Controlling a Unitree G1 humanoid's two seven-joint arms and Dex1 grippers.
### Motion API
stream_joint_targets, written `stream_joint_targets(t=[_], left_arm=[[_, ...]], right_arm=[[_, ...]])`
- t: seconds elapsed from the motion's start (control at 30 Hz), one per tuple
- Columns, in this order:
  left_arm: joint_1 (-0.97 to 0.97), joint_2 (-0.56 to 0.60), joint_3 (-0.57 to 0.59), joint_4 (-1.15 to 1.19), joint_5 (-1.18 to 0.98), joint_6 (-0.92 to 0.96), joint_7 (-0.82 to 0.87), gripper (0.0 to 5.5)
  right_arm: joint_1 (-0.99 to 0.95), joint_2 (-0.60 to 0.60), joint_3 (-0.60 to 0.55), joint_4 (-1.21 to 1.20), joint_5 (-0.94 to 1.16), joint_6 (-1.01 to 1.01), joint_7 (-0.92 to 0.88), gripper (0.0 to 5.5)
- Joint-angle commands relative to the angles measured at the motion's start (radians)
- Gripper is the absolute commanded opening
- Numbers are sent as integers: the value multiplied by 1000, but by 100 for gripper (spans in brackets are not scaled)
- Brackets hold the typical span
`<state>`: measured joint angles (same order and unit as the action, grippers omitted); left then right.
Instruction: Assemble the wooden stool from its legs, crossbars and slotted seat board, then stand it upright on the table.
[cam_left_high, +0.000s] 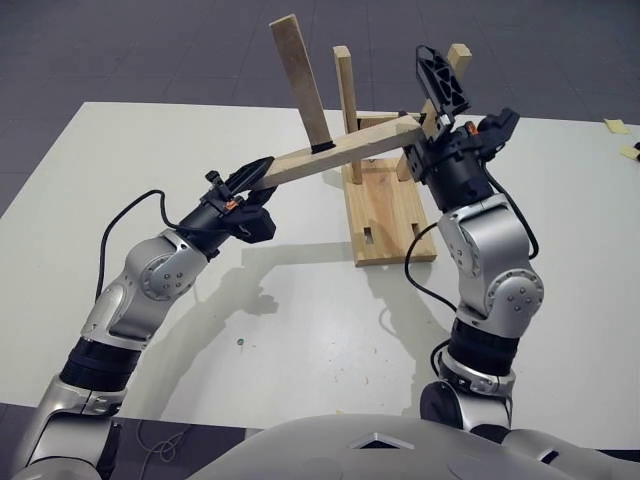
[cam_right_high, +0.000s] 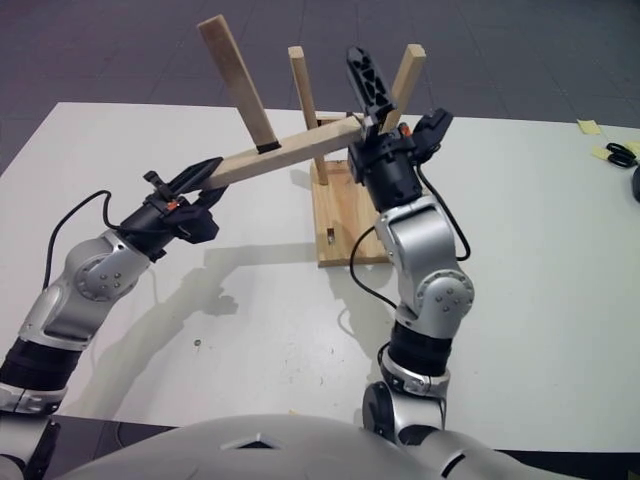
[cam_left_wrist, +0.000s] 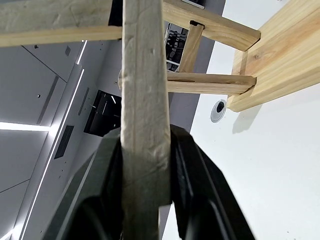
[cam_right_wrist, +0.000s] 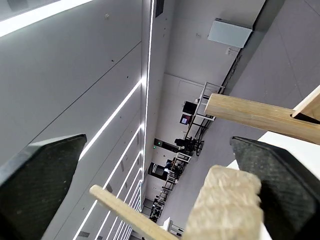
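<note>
Your left gripper (cam_left_high: 248, 186) clamps the low end of the leg frame (cam_left_high: 335, 152), slanted over the seat board (cam_left_high: 388, 215) — light, stiff wood, so I would support the far end, where your right gripper (cam_right_wrist: 160, 185) gapes wide, empty.

Stereo head pair down over stool (cam_left_high: 385, 212); wrist cameras close, upward

You've got a white table (cam_left_high: 320, 345) on a grey floor (cam_left_high: 150, 50). Yellow scraps (cam_right_high: 588, 127) and what look like black scissors (cam_right_high: 622, 153) sit far right. There's a tiny dark speck (cam_left_high: 240, 342) near left.
</note>
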<state>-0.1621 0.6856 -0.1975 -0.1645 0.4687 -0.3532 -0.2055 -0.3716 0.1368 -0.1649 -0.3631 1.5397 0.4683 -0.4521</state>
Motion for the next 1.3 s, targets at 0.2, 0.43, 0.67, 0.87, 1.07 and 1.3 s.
stream_joint_targets(t=[0.2, 0.43, 0.67, 0.87, 1.07, 1.3], left_arm=[[-14, -30, 5, 4, 29, -7, -22, 102], [-18, -44, 7, 16, 46, -1, -31, 102], [-24, -60, 3, 16, 62, 13, -39, 102], [-24, -67, 0, 14, 82, 18, -41, 102], [-26, -74, -6, 0, 129, 6, -24, 138], [-93, -88, 81, -18, 148, -8, 83, 251]], right_arm=[[58, 117, 89, -17, -65, -108, -212, 362], [75, 131, 153, -74, -95, -162, -342, 263], [114, 150, 208, -95, -69, -207, -396, 154], [97, 157, 197, -102, -78, -273, -402, 114], [77, 145, 171, -97, -103, -324, -423, 113], [24, 53, 76, -58, -106, -348, -429, 102]])
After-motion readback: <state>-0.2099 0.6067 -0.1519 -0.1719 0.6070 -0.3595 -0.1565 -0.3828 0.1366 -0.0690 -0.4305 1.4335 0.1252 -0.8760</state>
